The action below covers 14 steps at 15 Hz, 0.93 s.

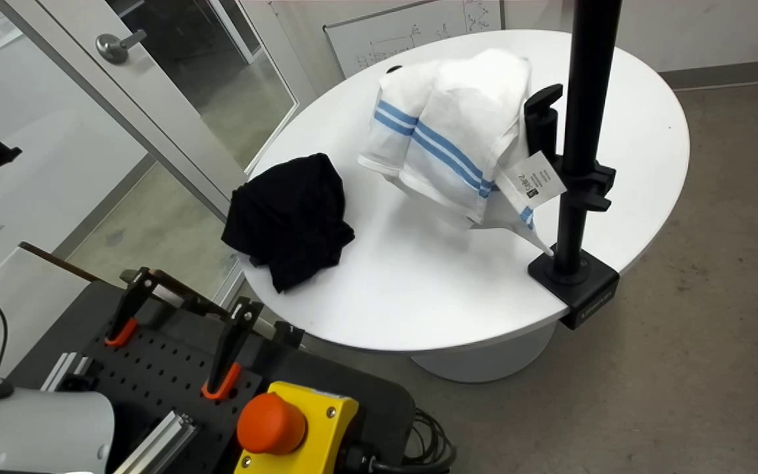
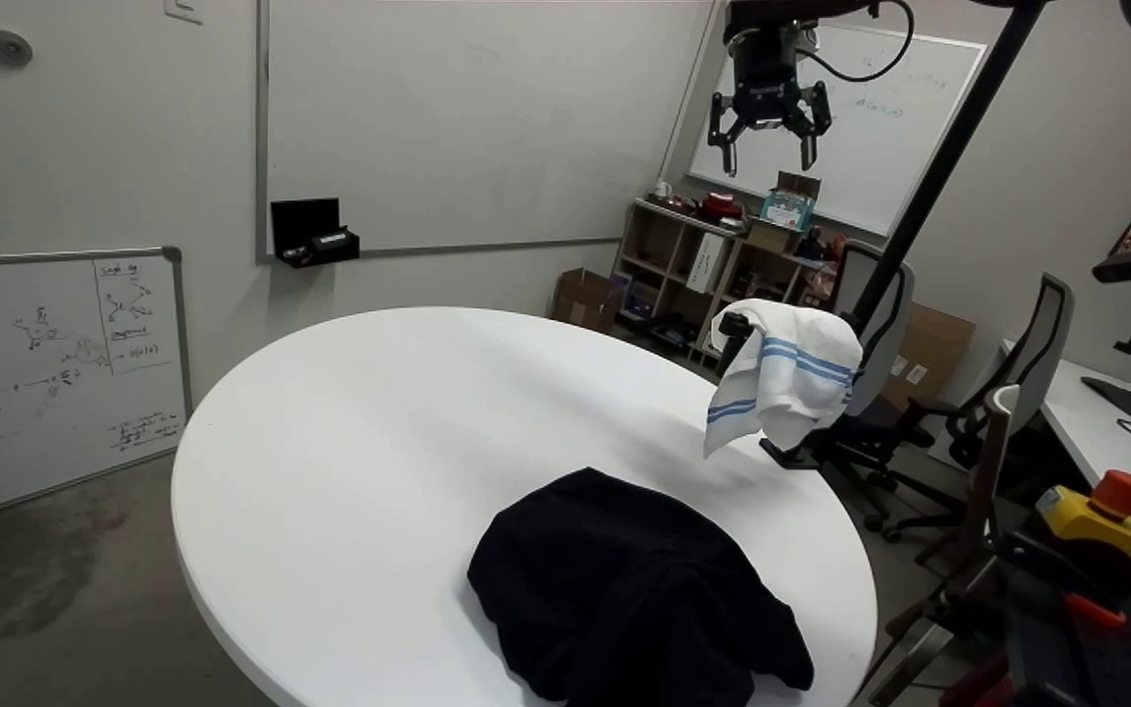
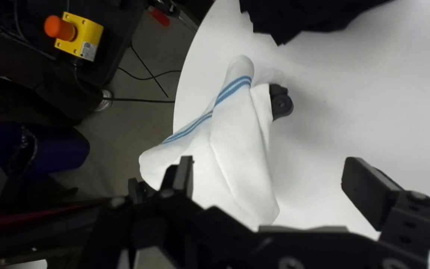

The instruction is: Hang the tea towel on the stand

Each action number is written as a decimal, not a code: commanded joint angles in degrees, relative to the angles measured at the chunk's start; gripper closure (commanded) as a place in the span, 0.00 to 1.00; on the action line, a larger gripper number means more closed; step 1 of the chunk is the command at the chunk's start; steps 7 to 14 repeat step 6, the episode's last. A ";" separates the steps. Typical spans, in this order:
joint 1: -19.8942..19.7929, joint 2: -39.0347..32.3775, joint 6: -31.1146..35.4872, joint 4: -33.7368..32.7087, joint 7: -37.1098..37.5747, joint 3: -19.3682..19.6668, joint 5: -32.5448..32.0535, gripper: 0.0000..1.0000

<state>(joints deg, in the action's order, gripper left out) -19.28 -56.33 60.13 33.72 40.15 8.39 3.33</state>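
The tea towel is white with blue stripes. It hangs draped over the side arm of the black stand, and shows in both exterior views [image 1: 461, 112] [image 2: 801, 368] and in the wrist view [image 3: 233, 138]. The black stand [image 1: 589, 92] [image 2: 953, 162] is a tall pole fixed at the round table's edge. Part of its side arm is hidden under the towel; a black knob end [image 3: 281, 105] shows beside the cloth. One lower corner of the towel hangs close to the stand's base. My gripper [image 2: 770, 159] [image 3: 269, 175] is open and empty, well above the towel and apart from it.
A crumpled black cloth [image 1: 290, 220] [image 2: 634, 594] [image 3: 304, 16] lies on the white round table [image 1: 405, 296] [image 2: 379, 481]. A yellow box with a red button [image 1: 300, 428] [image 2: 1101, 530] sits on the dark cart. The stand's pole rises high beside the arm. Chairs and shelves [image 2: 713, 255] stand behind.
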 commanded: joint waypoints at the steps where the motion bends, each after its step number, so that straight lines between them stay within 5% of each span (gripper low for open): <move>1: 0.30 0.68 -1.52 0.02 -2.00 -0.53 -0.05 0.00; 14: 0.94 1.96 -3.16 0.23 -4.79 -1.10 -0.08 0.00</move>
